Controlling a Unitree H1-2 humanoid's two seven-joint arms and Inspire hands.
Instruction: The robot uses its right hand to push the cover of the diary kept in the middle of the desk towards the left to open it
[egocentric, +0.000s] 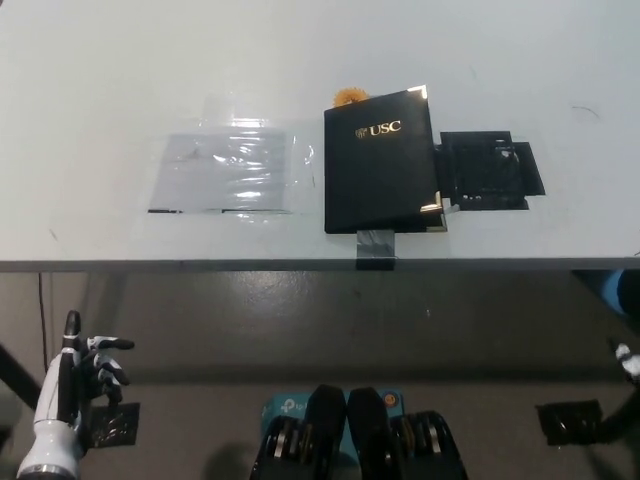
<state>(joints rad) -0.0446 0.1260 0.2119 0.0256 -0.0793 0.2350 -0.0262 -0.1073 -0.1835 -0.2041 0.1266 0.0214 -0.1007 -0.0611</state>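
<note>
Desk bears shut diary; left hand hangs below.

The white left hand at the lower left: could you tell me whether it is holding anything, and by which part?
Nothing is held. The left hand hangs below the desk edge with fingers apart, far from the closed diary.
</note>
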